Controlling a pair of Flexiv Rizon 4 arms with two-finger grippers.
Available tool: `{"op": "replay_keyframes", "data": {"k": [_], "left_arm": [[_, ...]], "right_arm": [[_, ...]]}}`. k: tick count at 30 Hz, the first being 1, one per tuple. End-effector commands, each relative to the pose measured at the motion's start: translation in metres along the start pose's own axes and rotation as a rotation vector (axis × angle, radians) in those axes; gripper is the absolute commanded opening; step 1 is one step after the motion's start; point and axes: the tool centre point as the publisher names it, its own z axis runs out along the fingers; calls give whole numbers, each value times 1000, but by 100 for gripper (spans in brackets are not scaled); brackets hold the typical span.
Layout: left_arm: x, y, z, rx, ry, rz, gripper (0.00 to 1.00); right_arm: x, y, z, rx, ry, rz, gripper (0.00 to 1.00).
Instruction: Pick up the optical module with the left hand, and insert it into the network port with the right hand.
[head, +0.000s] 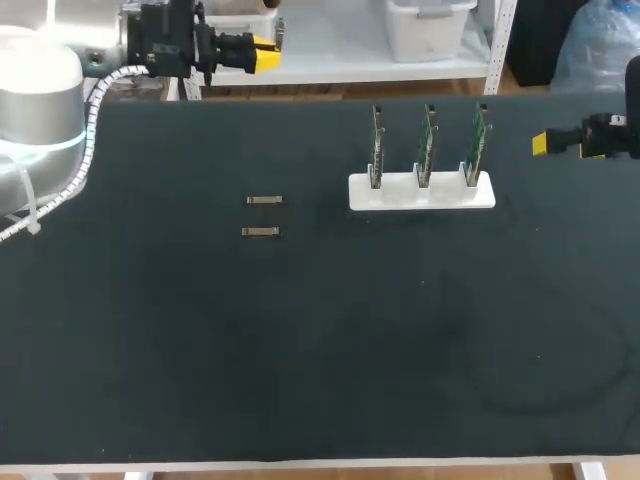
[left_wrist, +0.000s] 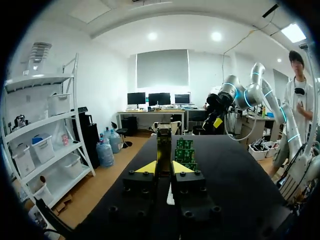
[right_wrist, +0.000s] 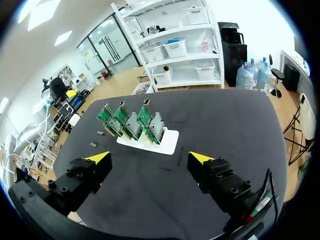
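My left gripper (head: 262, 52) hangs over the table's far left edge, shut on an optical module (left_wrist: 163, 142) that sticks out between its yellow tips (left_wrist: 146, 167). Two more optical modules (head: 264, 200) (head: 260, 232) lie flat on the black mat, left of centre. Three upright green boards with network ports (head: 427, 145) stand in a white holder (head: 421, 190) at the back right. They also show ahead of the left gripper (left_wrist: 184, 150). My right gripper (head: 545, 143) (right_wrist: 149, 157) hovers at the table's right edge, beside the holder, open and holding nothing.
The black mat (head: 320, 350) covers the whole table, with a faint ring mark at the front right. From the right wrist, the holder (right_wrist: 167, 142) stands ahead of the fingers and the two loose modules (right_wrist: 100, 133) lie to its left.
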Motion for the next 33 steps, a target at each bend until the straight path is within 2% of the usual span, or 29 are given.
{"op": "replay_keyframes", "data": {"k": [1, 20, 33], "left_arm": [[-3, 0, 7, 6, -29, 13, 0], [-30, -3, 46, 117, -101, 81, 0], [-30, -6, 79, 129, -72, 7, 0]], "right_arm": [[0, 0, 0, 0, 0, 0, 100], [0, 0, 0, 0, 0, 0, 100], [0, 0, 0, 0, 0, 0, 100]]}}
